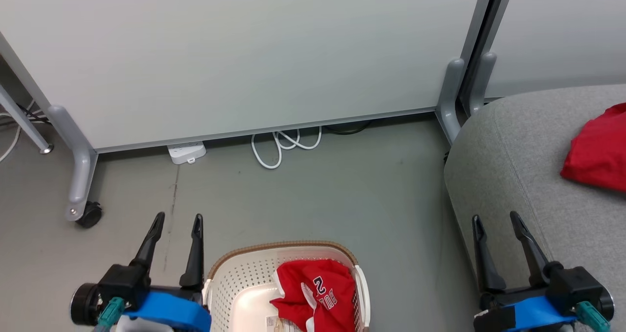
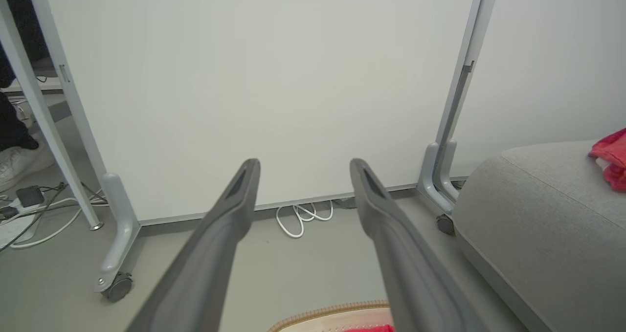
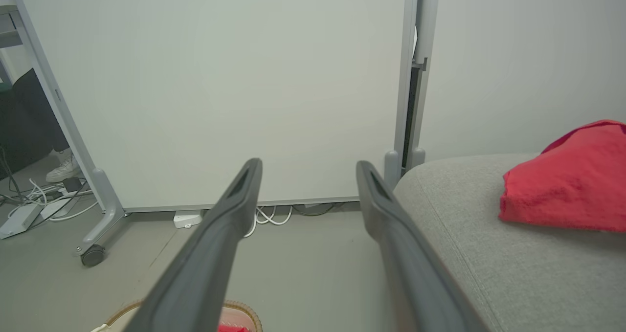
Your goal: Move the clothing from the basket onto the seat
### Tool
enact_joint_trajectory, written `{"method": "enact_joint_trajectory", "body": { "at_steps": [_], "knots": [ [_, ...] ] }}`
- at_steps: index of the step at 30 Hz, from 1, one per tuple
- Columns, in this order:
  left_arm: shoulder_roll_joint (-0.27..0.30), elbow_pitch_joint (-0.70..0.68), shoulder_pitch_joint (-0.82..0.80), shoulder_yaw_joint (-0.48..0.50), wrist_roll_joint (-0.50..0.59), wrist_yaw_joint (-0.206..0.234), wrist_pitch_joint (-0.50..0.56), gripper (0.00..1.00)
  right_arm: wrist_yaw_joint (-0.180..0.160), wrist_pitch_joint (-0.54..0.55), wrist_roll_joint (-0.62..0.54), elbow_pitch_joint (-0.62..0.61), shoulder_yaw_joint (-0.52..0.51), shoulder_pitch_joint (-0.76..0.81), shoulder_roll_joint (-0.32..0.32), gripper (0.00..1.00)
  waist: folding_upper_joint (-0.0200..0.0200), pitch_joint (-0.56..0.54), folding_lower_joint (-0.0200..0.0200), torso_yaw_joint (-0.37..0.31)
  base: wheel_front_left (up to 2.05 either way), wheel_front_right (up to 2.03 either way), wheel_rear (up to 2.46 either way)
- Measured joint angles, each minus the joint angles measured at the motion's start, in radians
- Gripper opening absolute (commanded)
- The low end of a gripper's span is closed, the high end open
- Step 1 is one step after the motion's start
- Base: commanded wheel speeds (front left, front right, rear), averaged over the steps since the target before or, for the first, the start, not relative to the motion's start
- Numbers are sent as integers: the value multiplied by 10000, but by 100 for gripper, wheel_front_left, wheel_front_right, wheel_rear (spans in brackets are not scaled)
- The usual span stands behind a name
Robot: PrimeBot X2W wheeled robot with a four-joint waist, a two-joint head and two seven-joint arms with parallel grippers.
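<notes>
A red garment with white trim and the number 2 (image 1: 315,293) lies crumpled in the cream basket (image 1: 234,278), at the bottom centre of the head view. Another red garment (image 1: 599,151) rests on the grey seat (image 1: 508,166) at the right; the wrist views show it too (image 3: 567,190) (image 2: 611,158). My left gripper (image 1: 177,219) stands open just left of the basket, with nothing between its fingers. My right gripper (image 1: 495,218) is open and empty in front of the seat's near edge. In the left wrist view, the basket's brown rim (image 2: 332,310) peeks in at the bottom.
A white partition panel (image 1: 244,53) on grey wheeled legs (image 1: 80,175) stands behind the floor. A white power strip (image 1: 186,152) and a coiled white cable (image 1: 283,146) lie at its foot. More cables and a person's white shoe (image 3: 63,168) show far left.
</notes>
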Motion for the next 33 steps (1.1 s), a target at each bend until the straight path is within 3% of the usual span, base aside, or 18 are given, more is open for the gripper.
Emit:
{"method": "enact_joint_trajectory", "body": {
  "at_steps": [11, 23, 33],
  "knots": [
    [-38, 1941, -2517, -1381, 276, -359, 0, 100, 2, -2, -107, -416, -161, -1493, -84, 100, 0, 1462, 1, -405, 0, 0, 0],
    [704, 5494, -5378, -3620, -190, -403, 0, 100, 2, 0, -272, -1093, -359, -3419, -52, 100, 0, 4283, 3, -1063, 0, 0, 0],
    [876, 8054, -6966, -4840, -838, -405, 12, 100, 0, -2, -380, -1507, -389, -4375, -59, 100, 0, 6565, 3, -1550, 0, 0, 0]
  ]
}}
